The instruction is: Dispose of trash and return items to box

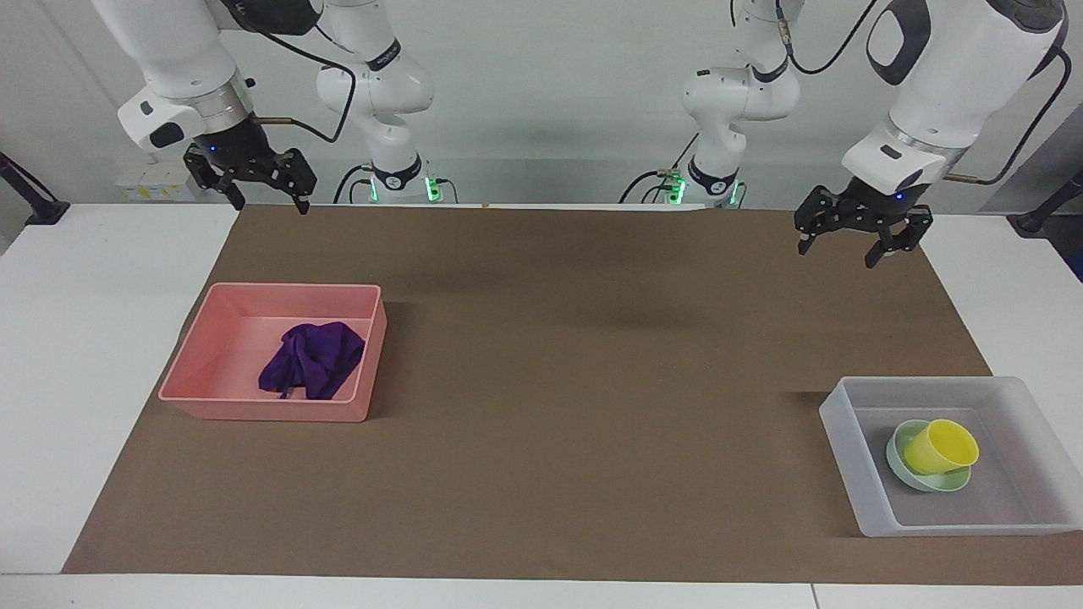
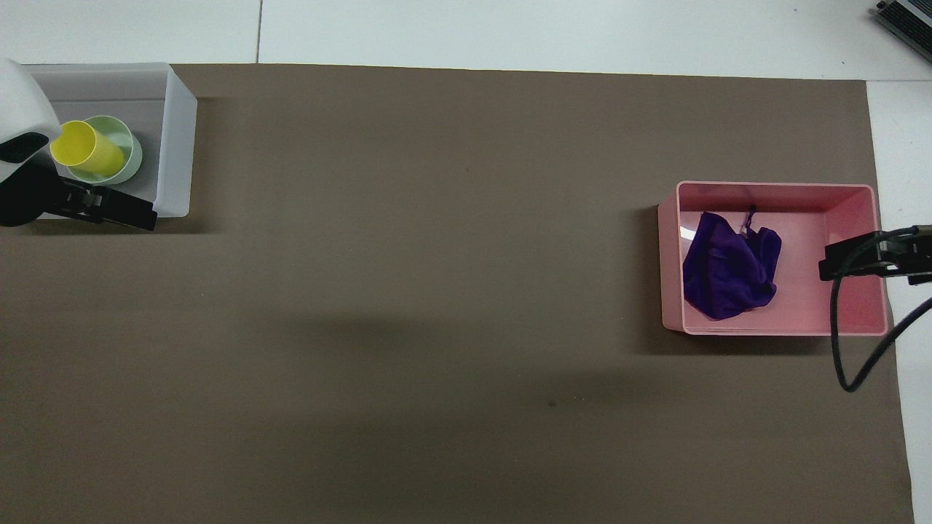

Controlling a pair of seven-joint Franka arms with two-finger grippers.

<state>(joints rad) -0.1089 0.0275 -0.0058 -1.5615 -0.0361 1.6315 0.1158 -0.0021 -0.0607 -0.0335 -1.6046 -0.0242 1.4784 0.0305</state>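
The purple rag point(image 1: 313, 359) lies crumpled in the pink bin point(image 1: 271, 289), also seen in the overhead view point(image 2: 728, 266). The yellow cup point(image 1: 939, 447) lies tilted in the mint-green bowl point(image 1: 897, 440), and both sit in the translucent box point(image 1: 846, 440) at the left arm's end. My left gripper point(image 1: 838, 254) is open and empty, raised over the brown mat on the robots' side of the box. My right gripper point(image 1: 269, 207) is open and empty, raised over the mat's edge by the pink bin.
The brown mat point(image 1: 592, 381) covers most of the white table. In the overhead view the left gripper point(image 2: 116, 211) overlaps the box's wall point(image 2: 178, 145), and the right gripper point(image 2: 837, 266) with its cable overlaps the pink bin's end point(image 2: 775, 186).
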